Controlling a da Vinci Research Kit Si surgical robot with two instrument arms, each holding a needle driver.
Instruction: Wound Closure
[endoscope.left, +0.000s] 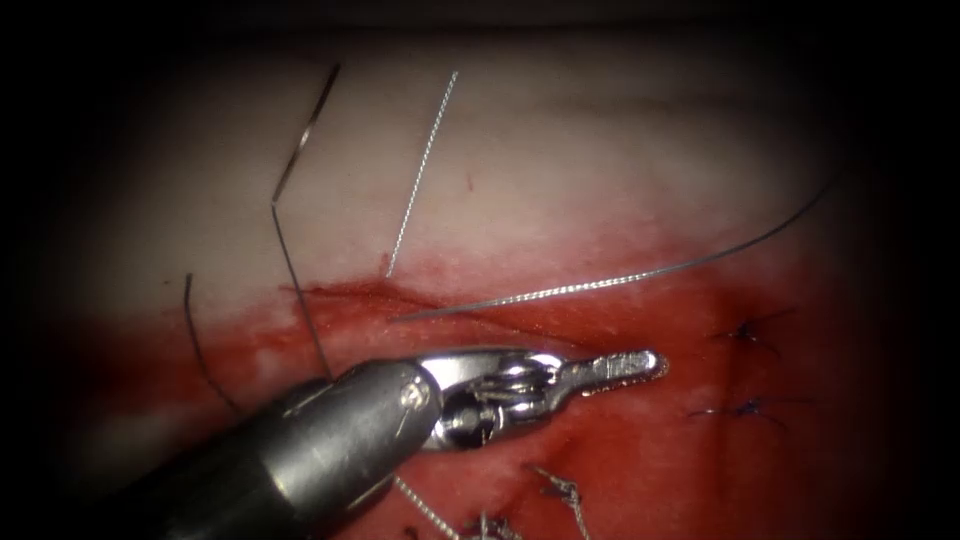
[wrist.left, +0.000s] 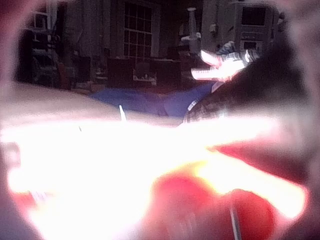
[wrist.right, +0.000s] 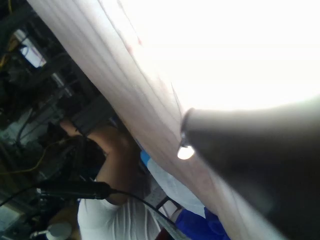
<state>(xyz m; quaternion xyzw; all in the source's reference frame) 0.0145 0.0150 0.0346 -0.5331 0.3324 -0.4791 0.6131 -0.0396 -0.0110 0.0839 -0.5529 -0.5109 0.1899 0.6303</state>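
Left claw (endoscope.left: 625, 366) open, holding nothing, held above the tissue (endoscope.left: 600, 170). Thread (endoscope.left: 620, 282) lies across the tissue. Needle: can't tell where.

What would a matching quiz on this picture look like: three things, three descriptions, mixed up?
Things:
1. left hand
2. needle
3. knotted stitches

Descriptions:
A. dark, at the far right
B. open, with nothing seen in it
C. can't tell where it is

Pairs: 1-B, 2-C, 3-A
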